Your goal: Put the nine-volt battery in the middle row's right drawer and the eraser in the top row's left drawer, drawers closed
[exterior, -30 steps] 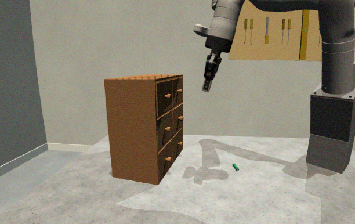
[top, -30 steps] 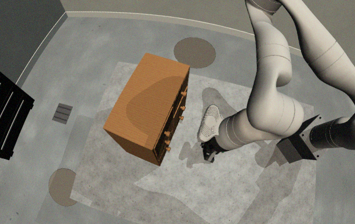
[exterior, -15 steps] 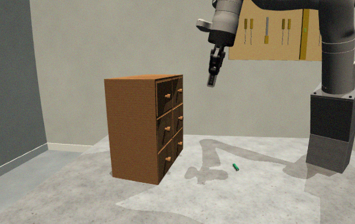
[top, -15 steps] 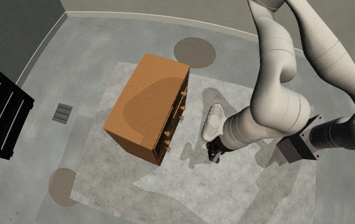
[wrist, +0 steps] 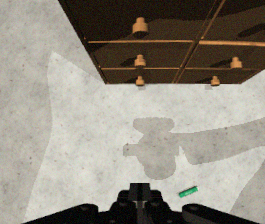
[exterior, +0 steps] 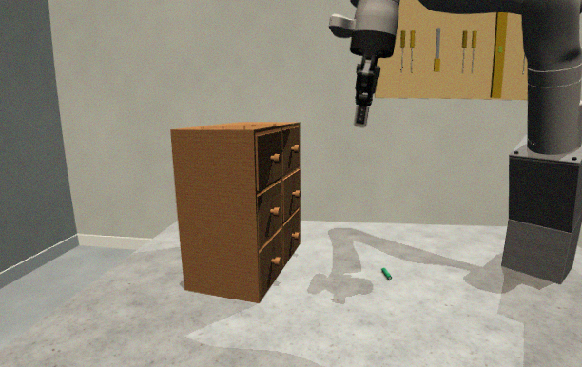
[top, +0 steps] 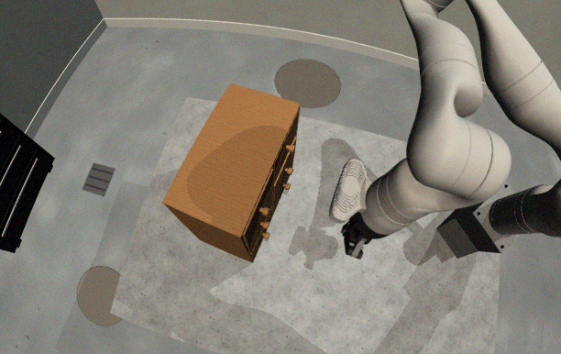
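The chest [top: 236, 160] [exterior: 219, 209] [wrist: 118, 55] stands upright with three rows of two drawers. Its drawers look pushed in or nearly so; small gaps are hard to judge. The middle row's right drawer knob [exterior: 296, 193] [wrist: 236, 63] and the top row's left drawer knob [exterior: 275, 157] [wrist: 140, 26] show. My gripper [top: 356, 255] [exterior: 360, 125] [wrist: 139, 196] is shut and empty, pointing down, high above the table in front of the chest's drawer side. I see neither the nine-volt battery nor the eraser in any view; whether they lie inside drawers is hidden.
A small green cylinder [exterior: 386, 274] [wrist: 188, 192] lies on the table [top: 360, 312] [exterior: 369, 328] [wrist: 18, 100] in front of the chest, towards the robot's base [top: 466, 234] [exterior: 540, 195]. A black cabinet [top: 3, 179] stands on the floor beyond the table.
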Controlling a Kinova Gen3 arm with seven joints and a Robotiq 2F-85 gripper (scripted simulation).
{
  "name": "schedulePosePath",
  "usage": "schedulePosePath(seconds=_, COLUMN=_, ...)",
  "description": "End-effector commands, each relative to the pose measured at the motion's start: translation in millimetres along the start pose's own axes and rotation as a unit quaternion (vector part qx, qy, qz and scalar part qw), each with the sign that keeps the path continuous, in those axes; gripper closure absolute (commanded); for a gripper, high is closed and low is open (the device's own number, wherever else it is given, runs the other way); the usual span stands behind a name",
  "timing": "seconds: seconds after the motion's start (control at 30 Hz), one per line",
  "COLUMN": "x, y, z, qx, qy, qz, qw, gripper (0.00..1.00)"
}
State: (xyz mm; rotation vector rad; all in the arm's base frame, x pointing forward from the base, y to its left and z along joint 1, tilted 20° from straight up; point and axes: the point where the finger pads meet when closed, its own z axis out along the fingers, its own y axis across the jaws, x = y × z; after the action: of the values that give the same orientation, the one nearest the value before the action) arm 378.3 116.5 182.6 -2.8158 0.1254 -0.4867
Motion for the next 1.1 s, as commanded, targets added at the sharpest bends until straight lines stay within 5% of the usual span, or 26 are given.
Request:
schedulePosePath(seconds=0.0, x=0.1, y=1.0, z=-9.1, qx=-0.001, qy=-0.002, qz=0.002, qw=1.0, gripper=1.0)
schedulePosePath(seconds=0.57, x=-23.8, y=0.8, z=-48.4, qx=-0.001, qy=-0.049, qz=0.002, qw=0.999, gripper=1.0)
schedulePosePath(seconds=1.07, x=-31.2, y=0.7, z=-60.4, qx=-0.001, qy=-0.063, qz=0.002, qw=0.998, gripper=1.0)
